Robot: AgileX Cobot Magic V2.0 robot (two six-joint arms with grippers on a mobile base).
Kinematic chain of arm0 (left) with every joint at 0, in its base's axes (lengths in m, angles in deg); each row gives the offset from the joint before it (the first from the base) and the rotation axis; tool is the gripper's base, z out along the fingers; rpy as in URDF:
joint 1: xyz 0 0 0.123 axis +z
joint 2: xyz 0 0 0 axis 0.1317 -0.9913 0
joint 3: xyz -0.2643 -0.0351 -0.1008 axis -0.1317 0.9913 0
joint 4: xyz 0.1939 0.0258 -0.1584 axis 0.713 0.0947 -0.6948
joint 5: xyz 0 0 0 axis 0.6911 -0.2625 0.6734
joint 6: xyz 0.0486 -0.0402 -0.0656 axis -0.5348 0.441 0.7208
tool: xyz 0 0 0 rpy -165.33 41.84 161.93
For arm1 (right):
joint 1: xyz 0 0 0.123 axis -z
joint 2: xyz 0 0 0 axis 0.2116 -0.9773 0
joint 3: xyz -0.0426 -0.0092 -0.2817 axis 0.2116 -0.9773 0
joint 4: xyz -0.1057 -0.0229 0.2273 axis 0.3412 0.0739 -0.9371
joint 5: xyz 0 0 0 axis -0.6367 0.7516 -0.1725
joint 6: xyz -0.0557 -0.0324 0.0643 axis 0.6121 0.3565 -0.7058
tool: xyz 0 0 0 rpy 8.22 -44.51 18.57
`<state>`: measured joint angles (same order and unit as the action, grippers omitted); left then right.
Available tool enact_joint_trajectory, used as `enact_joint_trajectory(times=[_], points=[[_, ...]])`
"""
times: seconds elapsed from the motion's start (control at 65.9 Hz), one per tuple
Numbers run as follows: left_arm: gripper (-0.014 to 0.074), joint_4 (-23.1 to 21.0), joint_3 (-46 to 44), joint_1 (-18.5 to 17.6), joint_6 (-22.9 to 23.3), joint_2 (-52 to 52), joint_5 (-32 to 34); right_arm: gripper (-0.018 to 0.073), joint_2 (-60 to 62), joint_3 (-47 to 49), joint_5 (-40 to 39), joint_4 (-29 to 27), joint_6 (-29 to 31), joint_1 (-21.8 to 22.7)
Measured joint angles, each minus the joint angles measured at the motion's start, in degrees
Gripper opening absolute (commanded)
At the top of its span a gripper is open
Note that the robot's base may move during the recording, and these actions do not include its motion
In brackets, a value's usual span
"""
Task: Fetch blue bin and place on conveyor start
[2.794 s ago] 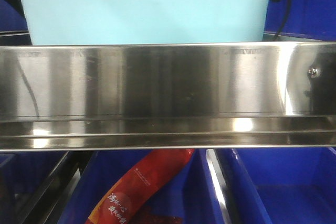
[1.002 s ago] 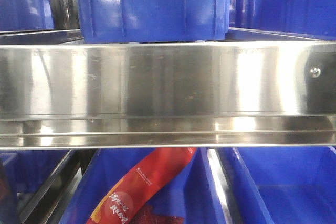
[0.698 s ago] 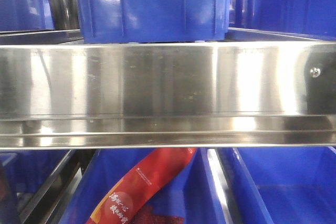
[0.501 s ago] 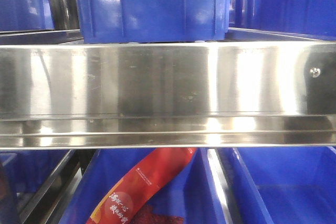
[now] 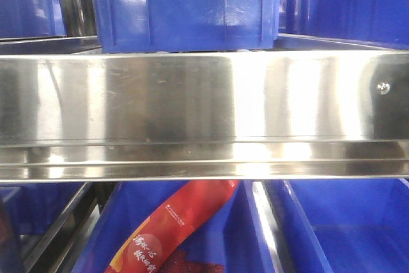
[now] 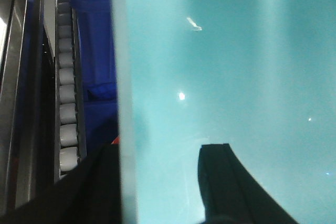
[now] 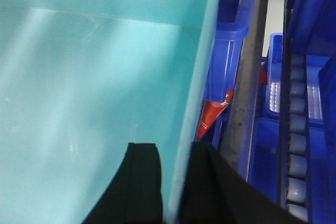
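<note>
The blue bin is a light turquoise tub that fills both wrist views; it also shows in the right wrist view. My left gripper straddles its left rim, with one black finger outside the wall and one inside. My right gripper is clamped on its right rim, with a finger on each side of the wall. The bin is out of the front view. The conveyor start is out of view.
A shiny steel shelf rail crosses the front view. Dark blue ribbed bins stand above it and more lie below, one holding a red packet. Grey roller tracks run beside the held tub.
2.8 s ago the turquoise bin stood above the rail in the front view; it has since left that view, uncovering a dark blue bin. Nothing visibly moved in the last second.
</note>
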<state>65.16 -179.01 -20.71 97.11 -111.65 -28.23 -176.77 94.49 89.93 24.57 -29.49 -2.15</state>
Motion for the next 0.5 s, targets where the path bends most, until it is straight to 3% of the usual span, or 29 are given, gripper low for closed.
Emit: enact_joint_trajectory(times=[0.501], points=[[-0.0111,0.0,0.0,0.0,0.0,0.0,1.28,-0.0153,0.0,0.0,-0.68,0.21,0.0,0.0]])
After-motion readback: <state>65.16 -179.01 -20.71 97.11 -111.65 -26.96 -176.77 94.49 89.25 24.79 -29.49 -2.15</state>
